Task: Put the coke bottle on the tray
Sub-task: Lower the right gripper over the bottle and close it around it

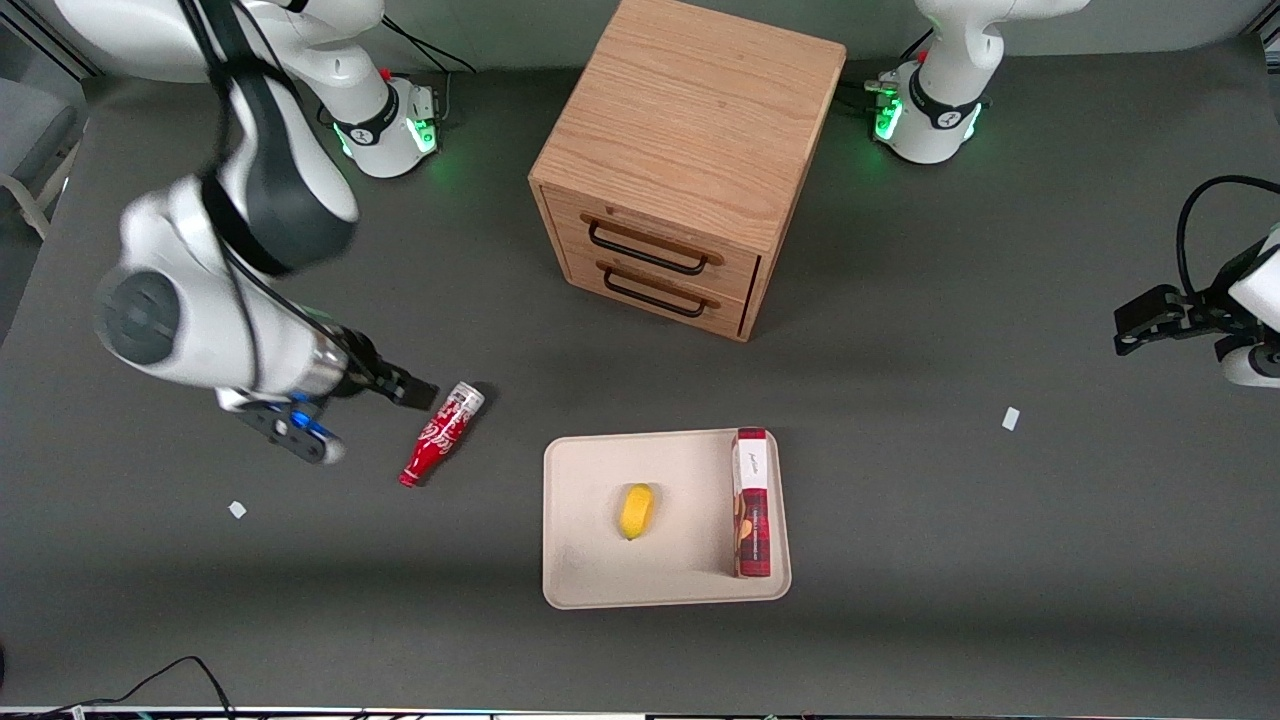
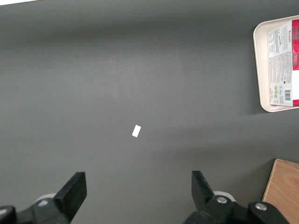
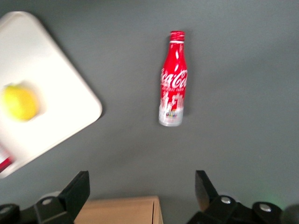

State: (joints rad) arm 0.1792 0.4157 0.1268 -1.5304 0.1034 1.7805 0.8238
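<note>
Surface: a dark grey matte table [image 1: 1000, 560] is filling the scene, with two small white paper scraps [image 1: 1010, 418] lying on it, one toward each arm's end.
Cabinet: a light oak wooden cabinet with two black-handled drawers [image 1: 680, 170] is standing mid-table, farther from the front camera than the tray.
Tray: a flat beige rectangular tray with rounded corners and a low rim [image 1: 585, 570] is sitting in front of the drawers, nearer the camera.
On the tray: a small yellow lemon [image 1: 636, 510] is resting near the middle; a tall red rectangular snack box [image 1: 752, 505] is lying along the edge toward the parked arm's end.
Bottle: a small red contoured coke bottle with white script and a silver base [image 1: 441, 433] is lying on its side on the bare table, apart from the tray, toward the working arm's end.
Bottle axis: its long axis is running diagonally, the narrow red neck pointing nearer the front camera and away from the tray, the silver base pointing toward the cabinet.
Gripper: the right arm's black two-finger gripper [image 1: 405, 388] is hovering high above the table.
Jaws: the fingers [image 3: 77, 189] are standing wide apart in the right wrist view, holding nothing.
</note>
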